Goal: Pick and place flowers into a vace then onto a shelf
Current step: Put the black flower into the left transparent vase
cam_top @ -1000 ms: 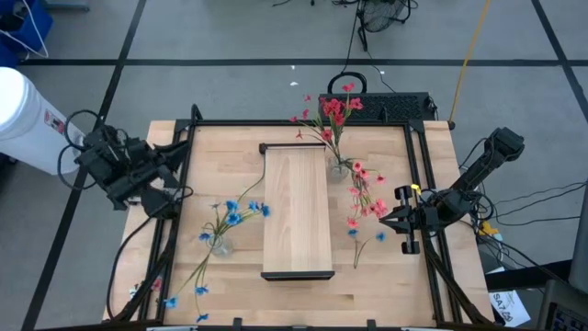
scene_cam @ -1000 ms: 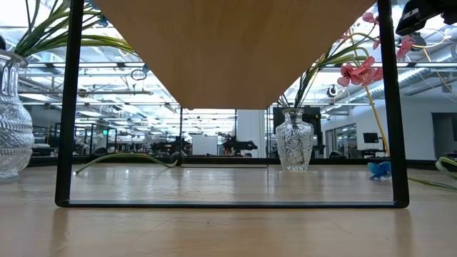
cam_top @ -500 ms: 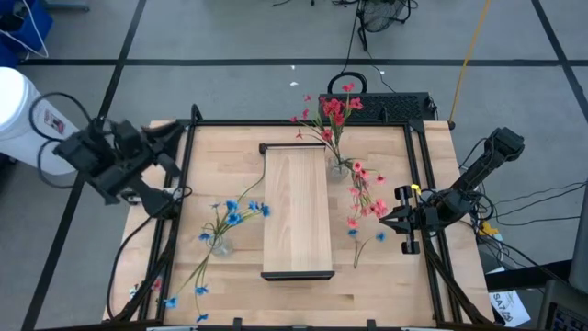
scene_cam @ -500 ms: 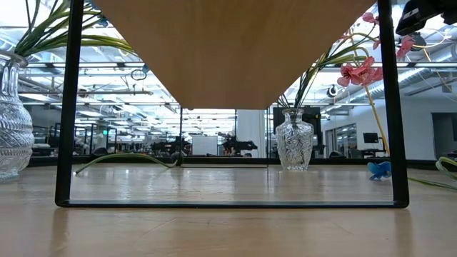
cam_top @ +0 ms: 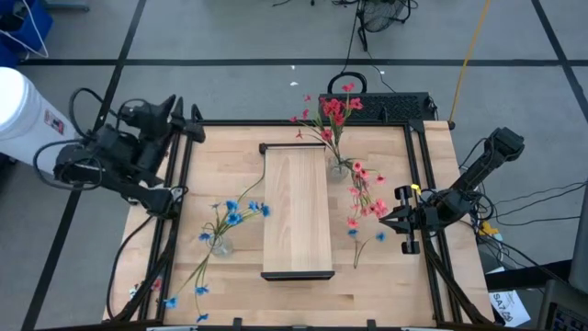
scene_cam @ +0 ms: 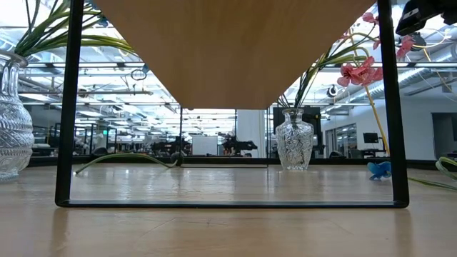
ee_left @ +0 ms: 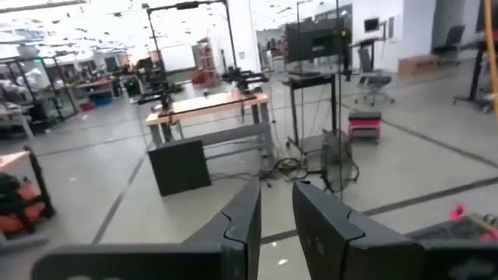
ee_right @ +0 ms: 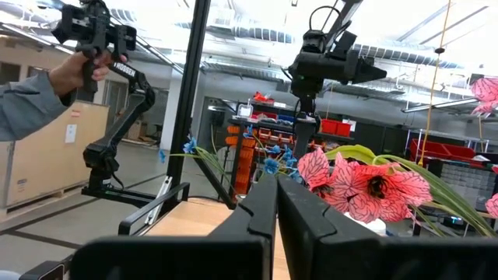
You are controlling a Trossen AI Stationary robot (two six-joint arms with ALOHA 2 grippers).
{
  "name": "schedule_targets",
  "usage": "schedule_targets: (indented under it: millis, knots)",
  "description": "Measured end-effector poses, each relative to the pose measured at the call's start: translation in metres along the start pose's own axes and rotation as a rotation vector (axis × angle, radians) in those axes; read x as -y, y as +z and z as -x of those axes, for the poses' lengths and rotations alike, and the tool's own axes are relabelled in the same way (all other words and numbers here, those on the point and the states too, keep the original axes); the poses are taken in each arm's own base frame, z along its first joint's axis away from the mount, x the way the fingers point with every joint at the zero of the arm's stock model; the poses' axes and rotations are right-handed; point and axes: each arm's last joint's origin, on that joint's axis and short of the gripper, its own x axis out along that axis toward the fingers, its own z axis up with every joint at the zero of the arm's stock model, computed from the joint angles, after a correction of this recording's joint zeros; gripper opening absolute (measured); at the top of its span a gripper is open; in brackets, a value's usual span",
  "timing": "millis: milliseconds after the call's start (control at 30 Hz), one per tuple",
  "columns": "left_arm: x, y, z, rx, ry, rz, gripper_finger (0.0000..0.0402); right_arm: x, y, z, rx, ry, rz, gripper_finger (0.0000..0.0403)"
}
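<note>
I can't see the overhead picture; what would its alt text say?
Seen from above, a pale wood shelf lies mid-table with a vase of blue flowers on its left and a vase of red-pink flowers at its far right corner. The right gripper, fingers shut, hovers near a red-pink spray beside the shelf, while the left gripper sits at the table's far left corner.

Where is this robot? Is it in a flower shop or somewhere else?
Not a shop. It looks like a big robot lab or workshop. Beyond the wooden table there are workbenches, another robot arm on a stand, and a monitor. The flowers are just for practice.
</note>
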Motion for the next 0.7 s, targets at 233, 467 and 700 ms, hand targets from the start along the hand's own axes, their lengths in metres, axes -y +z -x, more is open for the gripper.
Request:
schedule_targets:
  millis: [233, 467, 700]
  knots:
    - [0.034, -0.015, -0.013, 0.029, 0.016, -0.159, 0.0018, 0.000, 0.000, 0.000, 0.000, 0.000, 0.000, 0.0009]
    - [0.042, -0.036, -0.050, 0.039, 0.004, -0.215, 0.0006, 0.000, 0.000, 0.000, 0.000, 0.000, 0.000, 0.0008]
    - [0.017, -0.059, -0.102, -0.273, -0.356, 0.020, 0.0008, 0.000, 0.000, 0.000, 0.000, 0.000, 0.000, 0.0008]
